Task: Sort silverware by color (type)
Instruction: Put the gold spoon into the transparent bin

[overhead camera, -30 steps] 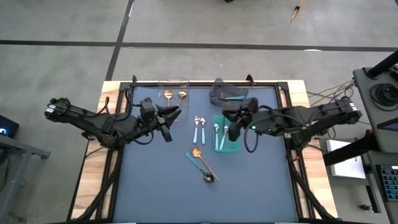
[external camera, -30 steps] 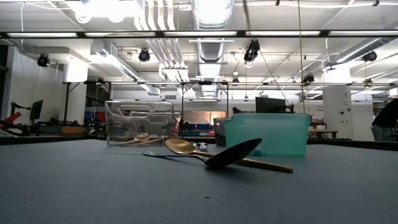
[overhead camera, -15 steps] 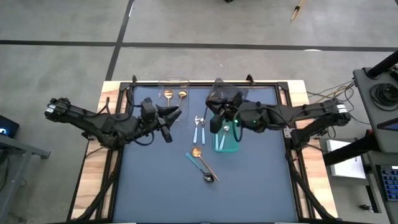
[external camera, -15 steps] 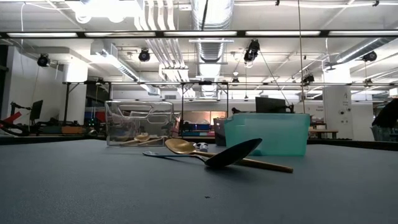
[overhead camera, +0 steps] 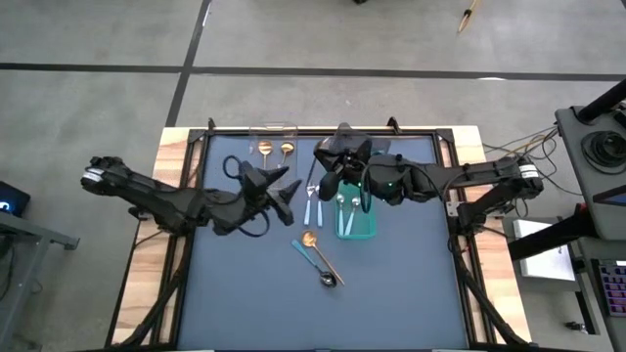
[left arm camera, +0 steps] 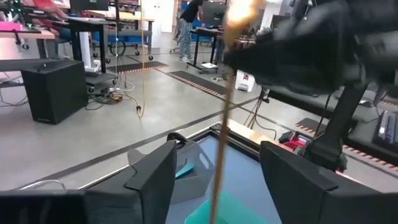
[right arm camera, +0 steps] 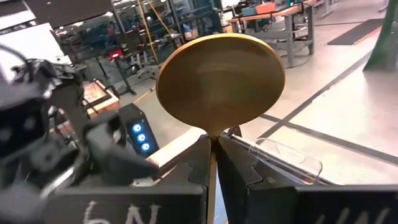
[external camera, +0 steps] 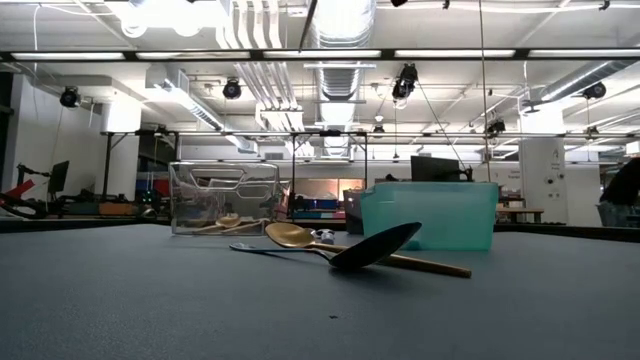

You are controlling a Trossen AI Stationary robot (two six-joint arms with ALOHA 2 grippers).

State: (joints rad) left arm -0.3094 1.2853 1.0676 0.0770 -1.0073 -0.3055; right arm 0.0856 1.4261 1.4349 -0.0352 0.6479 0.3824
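Overhead straight down on the table [overhead camera: 254,293]; level across it from tabletop height; wrist views facing each other.

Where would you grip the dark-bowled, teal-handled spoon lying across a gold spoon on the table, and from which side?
Probably the teal handle near its free end, coming straight down with fingers across it. The dark-bowled spoon has its bowl tilted up on the lying gold spoon, so that end is crowded, while the handle tip looks free.
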